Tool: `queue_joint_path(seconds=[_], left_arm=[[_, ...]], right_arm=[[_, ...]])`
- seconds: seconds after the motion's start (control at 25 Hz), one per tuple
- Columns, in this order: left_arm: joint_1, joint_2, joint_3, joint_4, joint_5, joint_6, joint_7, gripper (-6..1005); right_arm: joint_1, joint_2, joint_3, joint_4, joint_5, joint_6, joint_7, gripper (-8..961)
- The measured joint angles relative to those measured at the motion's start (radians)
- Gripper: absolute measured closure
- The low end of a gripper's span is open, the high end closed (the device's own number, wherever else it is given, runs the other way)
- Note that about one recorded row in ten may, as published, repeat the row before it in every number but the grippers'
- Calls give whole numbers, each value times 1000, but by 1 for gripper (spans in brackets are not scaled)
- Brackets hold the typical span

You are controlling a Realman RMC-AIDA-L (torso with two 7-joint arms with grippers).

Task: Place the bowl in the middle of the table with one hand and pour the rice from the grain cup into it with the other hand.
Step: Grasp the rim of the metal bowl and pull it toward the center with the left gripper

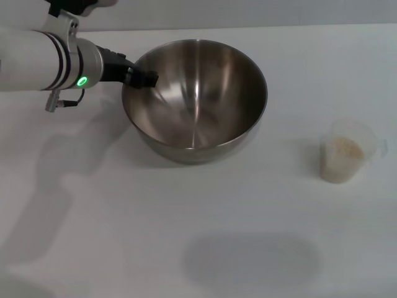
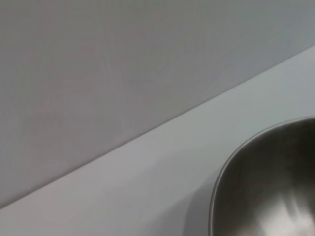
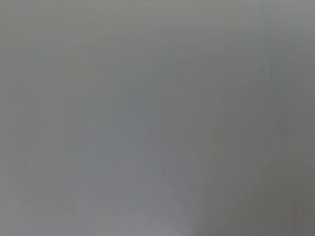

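One arm is at work, the left, reaching in from the left edge of the head view with a green light lit on its wrist. Its left end effector (image 1: 141,77) sits at the left rim of the bowl (image 1: 205,105), its dark fingers straddling the metal edge and clenched on it. The bowl stands upright on the tabletop (image 1: 93,217), a little left of the middle and toward the far side, and its polished inside holds nothing but reflections. The left wrist view shows a curved stretch of the bowl (image 2: 275,187) rim with bare tabletop (image 2: 147,187) beside it and a grey wall beyond.

The grain cup (image 1: 347,152) stands upright well apart from the bowl, off to the right on the tabletop, untouched. The rice (image 1: 342,152) fills it partway as a pale cream mass.

The right end effector appears in no view; the right wrist view gives only a plain grey blur.
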Motion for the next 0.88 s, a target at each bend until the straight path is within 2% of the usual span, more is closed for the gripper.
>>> queue_joint_path(seconds=[0.24,0.88], left_arm=[[-14,0,1,46,0,28,0,296],[-18,2,1,80,0,54,24,320]], right_arm=[[2,-1,-8,0,0,1,0,138],[3,-2,-8,-1,0,2,0,138]])
